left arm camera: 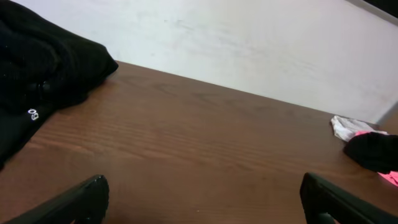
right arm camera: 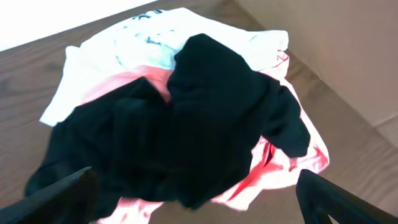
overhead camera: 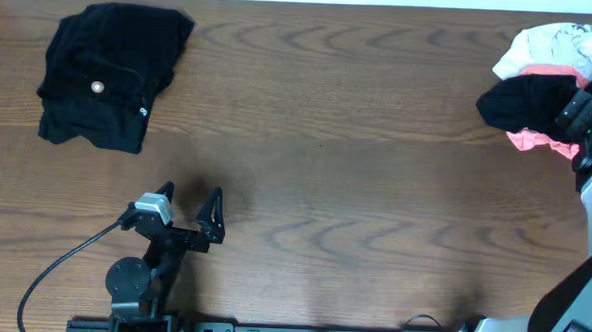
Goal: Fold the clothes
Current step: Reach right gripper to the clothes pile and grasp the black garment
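My left gripper (overhead camera: 189, 203) sits at the lower left of the overhead view, above the table (overhead camera: 356, 169). Its fingers are spread wide with nothing between them. The black garment (overhead camera: 110, 73) with its pale button (overhead camera: 97, 87) lies in the upper left corner, well apart from that gripper. My right gripper (right arm camera: 199, 199) is at the far right edge, also spread wide and empty. It is poised right over a heap where a black piece (right arm camera: 205, 124) lies on a pink piece (right arm camera: 273, 180) and a white piece (right arm camera: 124, 56).

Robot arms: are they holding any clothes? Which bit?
Nothing is held. The left end effector is open over bare table; the right end effector is open above the black garment on the pink-and-white pile.
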{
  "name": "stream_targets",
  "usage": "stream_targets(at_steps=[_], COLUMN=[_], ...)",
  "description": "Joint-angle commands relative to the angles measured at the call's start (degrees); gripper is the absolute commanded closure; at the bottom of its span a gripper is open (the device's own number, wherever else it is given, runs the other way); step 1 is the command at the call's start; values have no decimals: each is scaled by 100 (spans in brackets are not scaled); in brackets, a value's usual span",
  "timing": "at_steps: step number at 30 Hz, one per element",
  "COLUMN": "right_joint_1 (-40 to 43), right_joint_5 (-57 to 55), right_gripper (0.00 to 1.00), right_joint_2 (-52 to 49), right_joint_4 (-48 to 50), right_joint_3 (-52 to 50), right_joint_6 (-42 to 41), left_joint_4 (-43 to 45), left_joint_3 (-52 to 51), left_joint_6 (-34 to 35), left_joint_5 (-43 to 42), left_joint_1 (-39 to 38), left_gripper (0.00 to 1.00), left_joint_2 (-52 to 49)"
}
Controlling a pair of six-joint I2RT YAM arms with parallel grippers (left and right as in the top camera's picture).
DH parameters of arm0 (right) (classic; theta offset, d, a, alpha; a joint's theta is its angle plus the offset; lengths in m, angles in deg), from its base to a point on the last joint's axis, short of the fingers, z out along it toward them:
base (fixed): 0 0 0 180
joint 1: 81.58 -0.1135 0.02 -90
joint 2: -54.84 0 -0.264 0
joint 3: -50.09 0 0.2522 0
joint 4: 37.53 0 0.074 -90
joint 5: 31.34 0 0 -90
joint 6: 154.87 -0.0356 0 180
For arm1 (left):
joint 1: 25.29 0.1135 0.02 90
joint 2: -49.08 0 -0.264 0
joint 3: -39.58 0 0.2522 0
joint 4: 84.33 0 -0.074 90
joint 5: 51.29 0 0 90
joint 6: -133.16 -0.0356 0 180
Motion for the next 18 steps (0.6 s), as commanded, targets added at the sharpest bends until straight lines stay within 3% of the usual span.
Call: stream_targets(at_steps=[1,12,14,17,18], right_joint_1=[140,256,254,254,249], right_joint_5=[199,741,739,739,737], right_gripper=[1,3,19,80,88], right_joint_2=[-334,-1521,-1668,-1781,-1779], right_joint_4=[280,1189,1246,1257,1261], right_joint_3=[116,122,127,127,129], right_joint_6=[210,319,319,304,291], left_joint_4=[-61,-61,-61,-61,-61], left_joint_3=[-170,-170,-170,-170,-170], left_joint_6=[-33,-33,-33,-33,-33], left_joint_5=[-57,-55,-55,-55,-55], left_joint_1=[-28,-28,-28,-28,-28], left_gripper=[2,2,2,2,2], left_joint_2=[35,35,35,35,35])
